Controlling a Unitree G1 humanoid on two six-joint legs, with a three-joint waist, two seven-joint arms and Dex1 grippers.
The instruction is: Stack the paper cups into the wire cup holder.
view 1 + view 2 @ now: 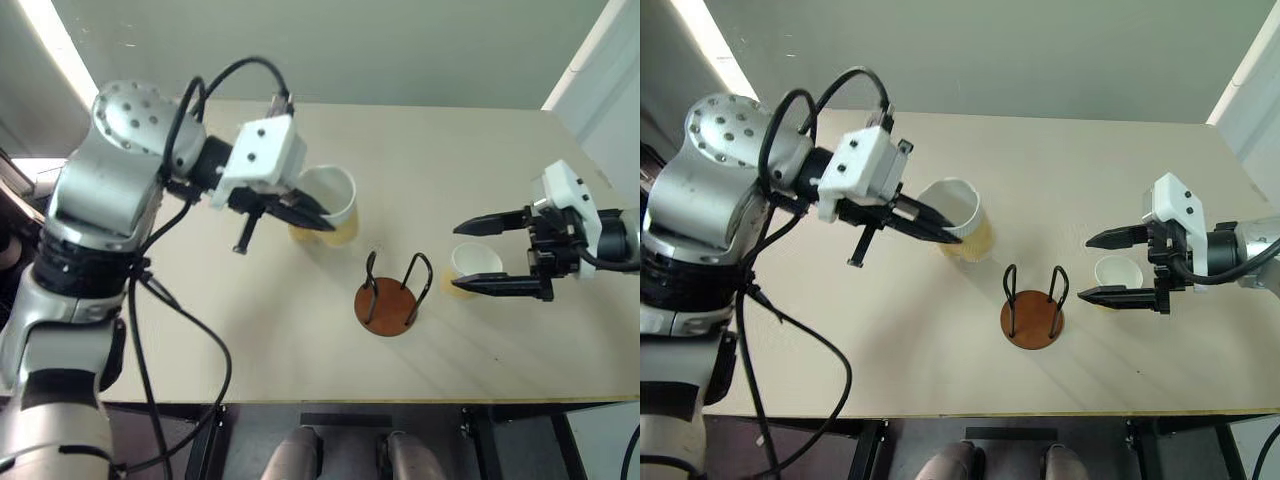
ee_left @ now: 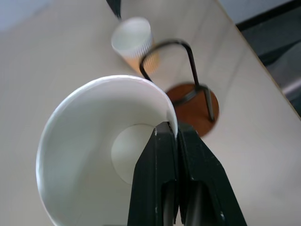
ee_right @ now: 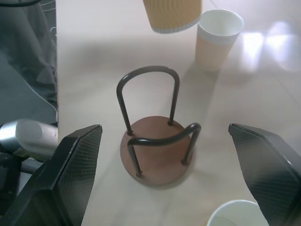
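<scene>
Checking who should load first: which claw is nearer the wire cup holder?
Right. The open right claw flanks a paper cup just beside the wire cup holder; the left claw, pinching a lifted cup's rim, sits farther off.

A pale wooden bench (image 1: 480,180) stands on dark metal legs (image 1: 480,440). Behind it rises a plain grey-green wall (image 1: 330,50), with bright strips of light (image 1: 55,45) at the upper corners.
</scene>
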